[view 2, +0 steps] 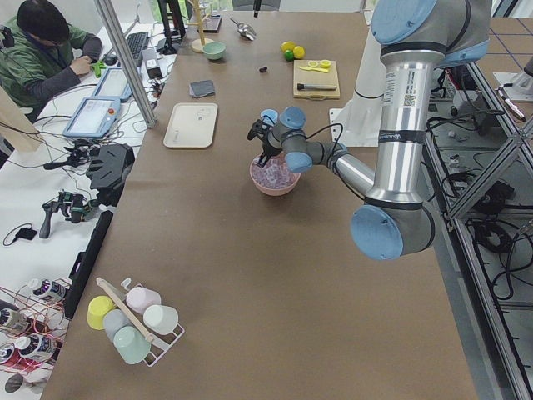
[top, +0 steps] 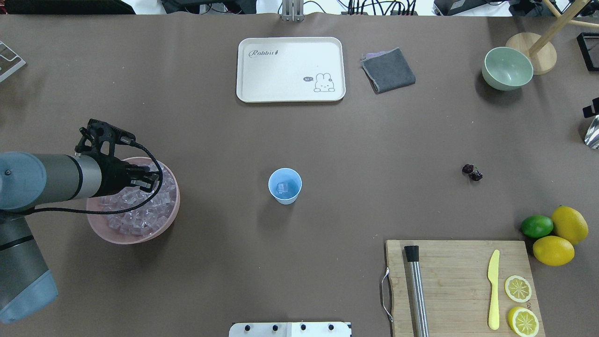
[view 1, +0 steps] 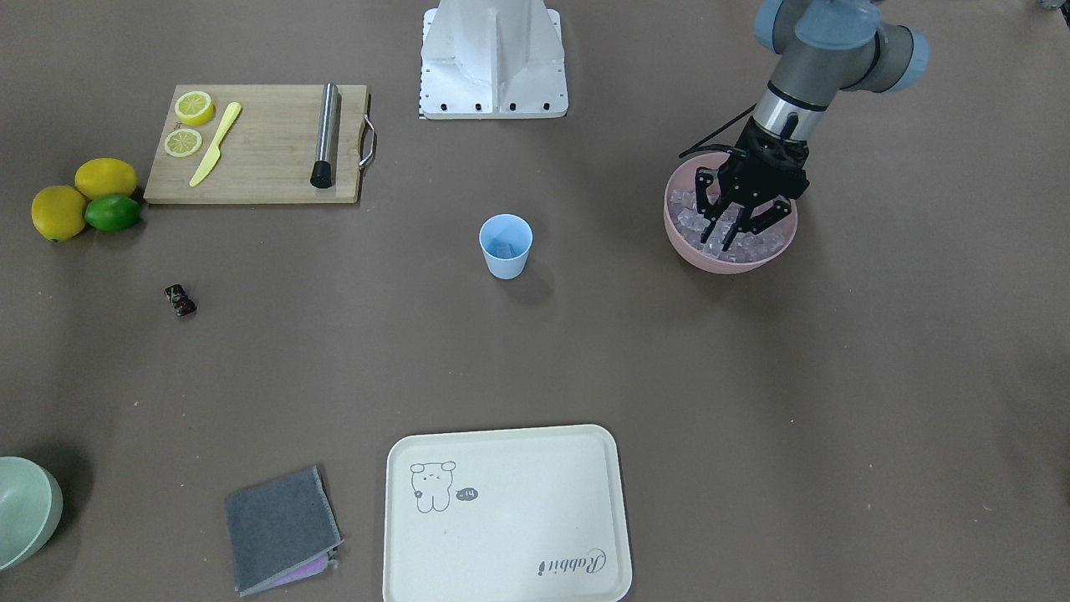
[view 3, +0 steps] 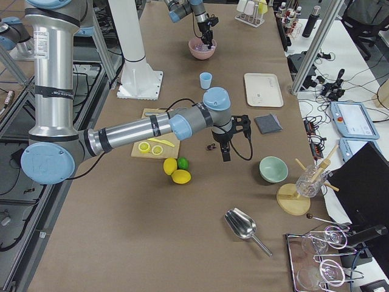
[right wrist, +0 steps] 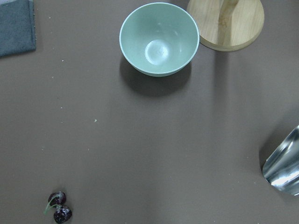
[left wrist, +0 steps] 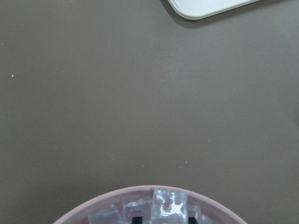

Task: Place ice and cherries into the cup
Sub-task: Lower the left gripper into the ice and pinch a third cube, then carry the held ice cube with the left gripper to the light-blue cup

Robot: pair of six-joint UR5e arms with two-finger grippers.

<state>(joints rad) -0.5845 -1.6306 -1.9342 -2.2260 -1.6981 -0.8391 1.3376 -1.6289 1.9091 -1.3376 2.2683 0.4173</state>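
Brown matting covers the table (top: 327, 140). The left claw (view 1: 741, 224) hangs inside the pink bowl (view 1: 719, 261), its fingers spread and their tips down among the ice (view 1: 756, 248). Whether a cube already sits between them I cannot tell. The step in hand looks like fetching ice. The next move calls for pinching one small, slippery cube squarely, lifting it over the rim and carrying it sideways to the cup (view 1: 505, 247). The cup stands well apart from this claw, and no object lies between bowl and cup. One cube seems to rest in it, so the ice part appears begun.

Beyond the cup, farther from the left claw, the cherries (top: 471, 172) lie on the table, not yet moved. The right claw (view 3: 226, 153) hovers near them in the side view, and it is spread.

Past that claw sit the cutting board (top: 449, 281), lemons (top: 568, 224) and lime (top: 536, 226). The tray (top: 281, 75), cloth (top: 388, 70) and green bowl (top: 507, 70) lie well apart from both claws. None of these blocks a route to the cup.
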